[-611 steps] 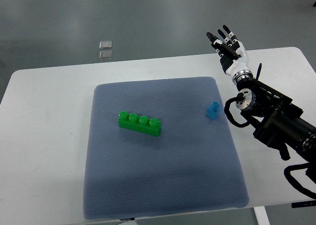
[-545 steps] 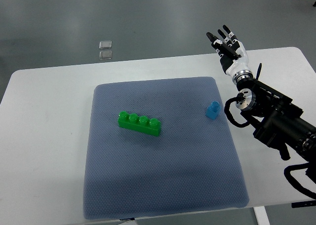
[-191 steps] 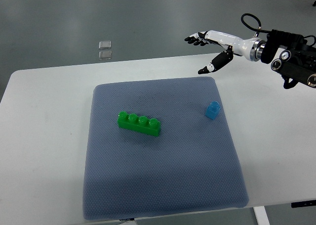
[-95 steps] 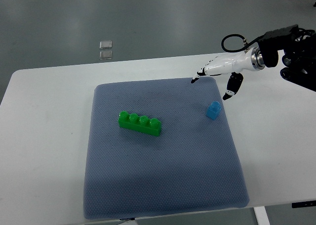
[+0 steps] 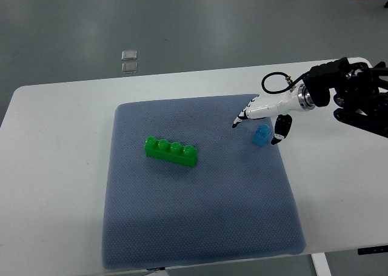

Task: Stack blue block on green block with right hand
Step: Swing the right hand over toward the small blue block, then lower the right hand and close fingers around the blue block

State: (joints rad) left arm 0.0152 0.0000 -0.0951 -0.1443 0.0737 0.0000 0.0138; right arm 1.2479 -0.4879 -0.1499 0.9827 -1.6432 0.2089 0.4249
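Top view, and nearest me the green block (image 5: 171,152) is lying mid-mat (image 5: 200,227), long axis running left to right, tilting slightly. Farther right, the blue block (image 5: 262,134) is sitting upright near the mat's right edge. My right hand (image 5: 265,115) is hovering over it, fingers (image 5: 239,118) spread to its left and thumb to its right, gripping nothing yet.
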